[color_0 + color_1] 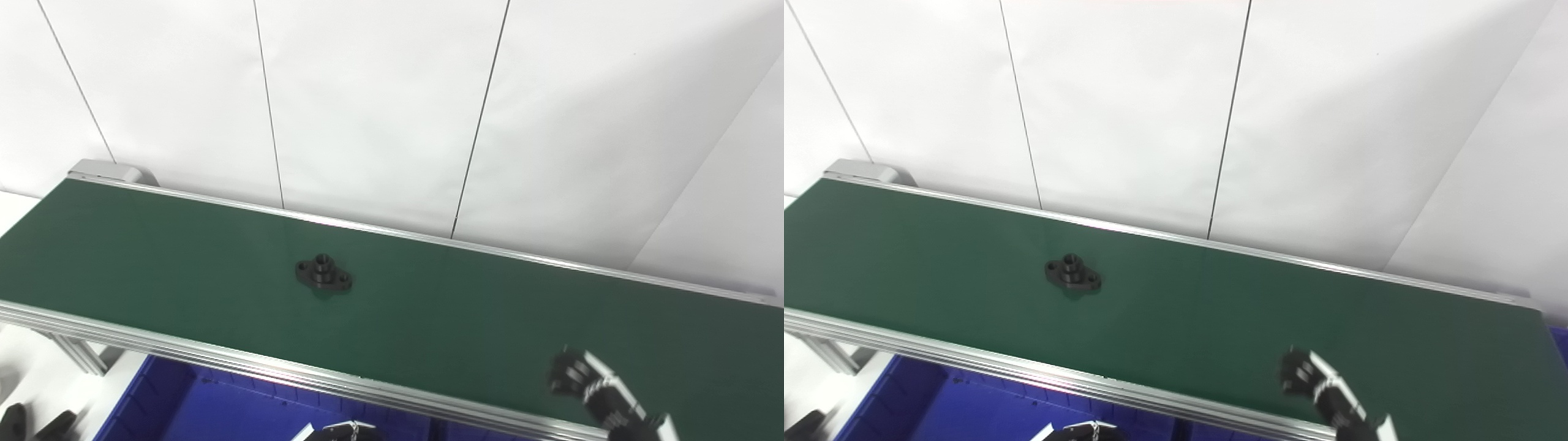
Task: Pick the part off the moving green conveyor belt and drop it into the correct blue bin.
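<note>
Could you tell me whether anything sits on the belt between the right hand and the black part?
Nothing visible does. The black part lies alone on the green belt, and the stretch of belt between it and the right hand is bare. The left hand barely shows at the bottom edge, above the blue bin.

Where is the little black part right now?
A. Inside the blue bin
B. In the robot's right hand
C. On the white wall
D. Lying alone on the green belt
D: the black part lies flat on the green belt, well apart from the right hand, which holds nothing.
</note>
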You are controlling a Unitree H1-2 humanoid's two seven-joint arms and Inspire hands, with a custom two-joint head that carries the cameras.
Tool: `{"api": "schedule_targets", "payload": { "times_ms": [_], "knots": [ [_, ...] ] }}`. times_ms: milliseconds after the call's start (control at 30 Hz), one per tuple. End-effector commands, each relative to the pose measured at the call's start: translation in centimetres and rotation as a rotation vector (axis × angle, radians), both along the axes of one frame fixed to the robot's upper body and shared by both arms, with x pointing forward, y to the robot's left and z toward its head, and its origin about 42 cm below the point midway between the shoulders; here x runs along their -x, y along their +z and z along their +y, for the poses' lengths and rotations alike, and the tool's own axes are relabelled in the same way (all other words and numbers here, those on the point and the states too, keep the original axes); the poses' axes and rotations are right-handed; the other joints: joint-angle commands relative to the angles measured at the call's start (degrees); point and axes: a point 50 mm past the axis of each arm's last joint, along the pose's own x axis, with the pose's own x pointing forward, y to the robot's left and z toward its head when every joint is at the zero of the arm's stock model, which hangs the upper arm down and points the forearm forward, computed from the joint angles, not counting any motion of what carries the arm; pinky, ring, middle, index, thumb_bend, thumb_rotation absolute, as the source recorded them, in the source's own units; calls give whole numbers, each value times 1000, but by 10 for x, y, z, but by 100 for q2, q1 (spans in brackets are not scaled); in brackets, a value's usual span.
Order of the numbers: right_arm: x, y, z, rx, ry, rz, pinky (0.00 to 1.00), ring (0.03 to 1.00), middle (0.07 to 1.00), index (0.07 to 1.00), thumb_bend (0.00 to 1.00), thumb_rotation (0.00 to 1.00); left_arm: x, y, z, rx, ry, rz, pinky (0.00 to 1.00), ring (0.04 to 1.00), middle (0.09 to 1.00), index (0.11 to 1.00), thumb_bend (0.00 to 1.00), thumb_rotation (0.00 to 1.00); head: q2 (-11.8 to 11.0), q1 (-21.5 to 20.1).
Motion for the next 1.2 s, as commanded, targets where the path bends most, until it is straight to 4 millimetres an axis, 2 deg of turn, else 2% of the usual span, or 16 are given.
{"api": "schedule_targets", "payload": {
  "times_ms": [0, 167, 267, 467, 633, 733, 800, 933, 1067, 1167],
  "knots": [
    [-4, 15, 3, -3, 1, -57, 675, 745, 810, 845, 906, 238, -8, 12, 2, -28, -16, -84, 687, 739, 754, 719, 965, 192, 34, -64],
    [-29, 29, 9, 96, -17, -110, 668, 743, 814, 851, 847, 299, -10, 13, 3, -51, -24, -93, 684, 736, 751, 718, 970, 183, 121, -329],
    [-46, 35, 12, 154, -25, -120, 652, 730, 805, 842, 823, 228, -10, 15, 4, -65, -29, -105, 707, 745, 755, 721, 967, 201, 172, -468],
    [-82, 45, 18, 289, -59, -103, 618, 696, 770, 808, 833, 161, -11, 18, 4, -105, -53, -131, 750, 776, 776, 744, 936, 211, 252, -783],
    [-113, 42, 26, 363, -85, -67, 607, 686, 759, 801, 841, 159, -14, 22, 5, -111, -61, -149, 752, 777, 778, 746, 924, 197, 391, -1044],
    [-128, 43, 35, 391, -82, -60, 614, 689, 759, 798, 844, 107, -15, 23, 8, -93, -61, -143, 744, 778, 781, 743, 920, 176, 453, -1204],
    [-138, 45, 42, 418, -84, -56, 620, 691, 753, 794, 851, 88, -17, 23, 9, -89, -61, -142, 739, 777, 783, 745, 905, 158, 425, -1270],
    [-159, 46, 55, 449, -74, -27, 617, 694, 742, 789, 861, 99, -20, 21, 11, -79, -62, -131, 750, 772, 778, 752, 890, 184, 385, -1297],
    [-179, 41, 71, 481, -59, -23, 597, 677, 724, 772, 860, 48, -21, 20, 12, -70, -56, -124, 680, 729, 762, 748, 899, 219, 383, -1321],
    [-191, 40, 80, 518, -50, -19, 592, 670, 719, 775, 844, 73, -21, 20, 13, -54, -54, -119, 656, 722, 761, 744, 900, 196, 378, -1386]
  ]
}}
